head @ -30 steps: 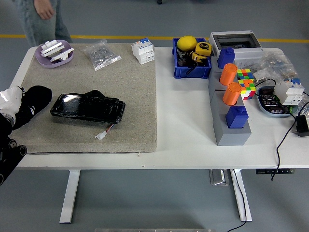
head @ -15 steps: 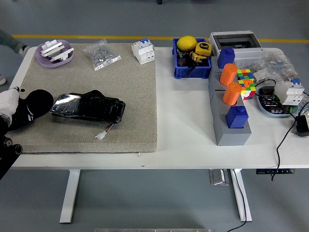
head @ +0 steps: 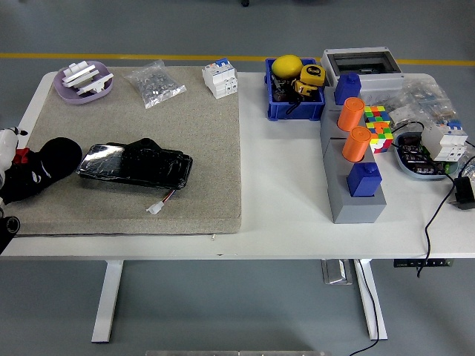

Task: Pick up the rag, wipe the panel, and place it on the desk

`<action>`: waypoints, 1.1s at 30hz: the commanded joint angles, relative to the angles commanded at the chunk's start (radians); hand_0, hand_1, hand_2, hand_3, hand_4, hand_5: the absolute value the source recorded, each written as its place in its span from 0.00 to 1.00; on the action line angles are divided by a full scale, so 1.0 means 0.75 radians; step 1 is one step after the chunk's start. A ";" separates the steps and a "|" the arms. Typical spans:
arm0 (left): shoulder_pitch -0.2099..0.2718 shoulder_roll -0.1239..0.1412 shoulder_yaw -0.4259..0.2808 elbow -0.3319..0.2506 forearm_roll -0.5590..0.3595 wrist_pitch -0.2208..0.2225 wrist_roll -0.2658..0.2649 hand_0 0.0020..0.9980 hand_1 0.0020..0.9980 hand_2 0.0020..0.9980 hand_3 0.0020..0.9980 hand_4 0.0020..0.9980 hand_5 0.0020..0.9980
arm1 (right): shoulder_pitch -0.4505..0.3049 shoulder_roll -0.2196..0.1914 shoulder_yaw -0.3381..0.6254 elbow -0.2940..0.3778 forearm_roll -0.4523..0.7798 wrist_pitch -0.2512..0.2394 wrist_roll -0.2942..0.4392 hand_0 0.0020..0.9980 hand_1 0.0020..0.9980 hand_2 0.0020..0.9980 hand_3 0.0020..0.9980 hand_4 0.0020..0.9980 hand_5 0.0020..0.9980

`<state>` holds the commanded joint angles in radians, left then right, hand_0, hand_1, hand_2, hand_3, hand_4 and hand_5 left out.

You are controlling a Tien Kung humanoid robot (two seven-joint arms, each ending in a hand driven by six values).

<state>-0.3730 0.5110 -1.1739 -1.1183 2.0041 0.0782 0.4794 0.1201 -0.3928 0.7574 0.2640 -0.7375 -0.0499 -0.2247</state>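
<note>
The black rag (head: 46, 165) lies crumpled on the left edge of the beige mat (head: 200, 148), just left of the glossy black panel (head: 135, 165). The panel lies flat on the mat with a dark lump on its top edge and a small white connector (head: 155, 208) on a wire at its front. My left hand (head: 6, 145) shows only as a white and black part at the picture's left edge, right against the rag's left end. Whether it holds the rag is hidden. My right arm is out of view.
At the mat's back are a purple dish (head: 84, 81) of white parts, a bag of screws (head: 154, 84) and a white breaker (head: 220, 78). To the right stand a blue bin (head: 295, 96), a grey stand (head: 355, 194) with orange cylinders, a colour cube (head: 377, 126) and cables.
My left hand has drawn back to the left, almost out of the picture. The rag's left part has sunk lower on the mat. The person at the top left has walked out of view.
</note>
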 joint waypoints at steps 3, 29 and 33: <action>0.025 0.010 -0.058 -0.035 -0.091 0.032 -0.055 0.85 0.94 0.96 0.88 1.00 0.13 | 0.002 -0.002 -0.004 0.000 0.000 0.000 -0.002 0.77 0.59 0.60 0.56 0.99 0.51; 0.151 -0.203 -0.327 -0.350 -0.813 0.163 -0.522 0.82 0.87 0.83 0.79 0.98 0.31 | 0.006 -0.021 -0.144 0.001 0.043 0.020 -0.015 0.77 0.59 0.60 0.56 0.98 0.49; 0.149 -0.207 -0.319 -0.331 -0.831 0.163 -0.535 0.81 0.87 0.82 0.79 0.98 0.31 | 0.000 -0.019 -0.162 0.000 0.051 0.025 -0.014 0.77 0.59 0.60 0.56 0.98 0.49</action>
<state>-0.2611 0.3556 -1.4131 -1.3662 1.3810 0.2005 0.0781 0.1204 -0.4071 0.6357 0.2638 -0.6993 -0.0312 -0.2353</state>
